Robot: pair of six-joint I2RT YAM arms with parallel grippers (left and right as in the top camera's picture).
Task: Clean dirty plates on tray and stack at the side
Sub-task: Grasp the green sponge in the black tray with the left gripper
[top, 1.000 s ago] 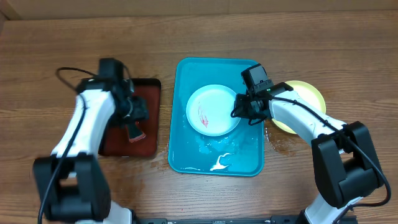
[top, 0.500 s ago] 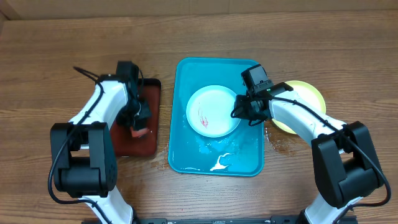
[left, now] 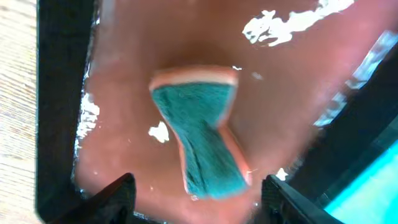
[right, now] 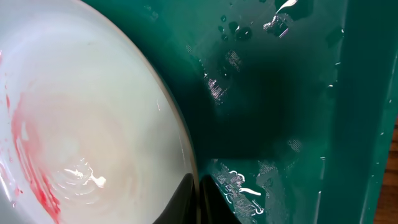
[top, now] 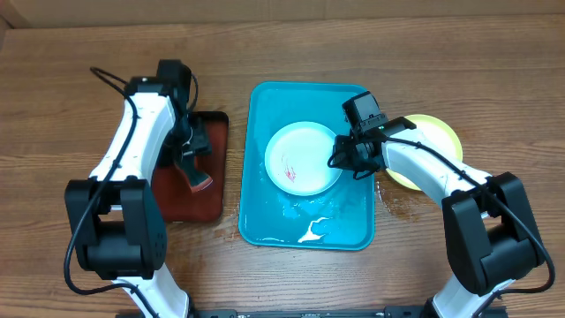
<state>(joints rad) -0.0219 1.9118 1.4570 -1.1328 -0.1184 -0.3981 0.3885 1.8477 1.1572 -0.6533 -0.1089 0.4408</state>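
The blue tray (top: 265, 216) lies in the middle of the bench (top: 503, 79), its long side running away from the robot, and the white plate (top: 300, 155) sits flat in the tray's far half, about midway between the right wall and the left. A red smear (right: 28, 162) marks the left part of the plate's centre. The right pincer (top: 341, 160) is at the plate's right edge; in the right wrist view its two fingertips stand narrow, almost together, with the rim caught between them, so it is gripping the plate by the rim. The tray floor beside that rim is wet with droplets, and a white streak of foam (top: 313, 231) lies near the tray's near wall. A yellow-green plate (top: 437, 132) rests on the bench just beside the tray's right wall, partly hidden under the right arm (whether it is one plate or a stack of two cannot be told from above). Left of the blue tray, with a thin strip of bench between them, is a brown tray (top: 168, 199) with a black rim. On its wet floor, among white flecks of foam, lies a sponge (left: 199, 134), teal on the face with a pinkish edge and narrowed at the waist. The left pincer (left: 198, 183) hangs above it spread wide, one finger on each side of the sponge's near end, neither visibly touching it
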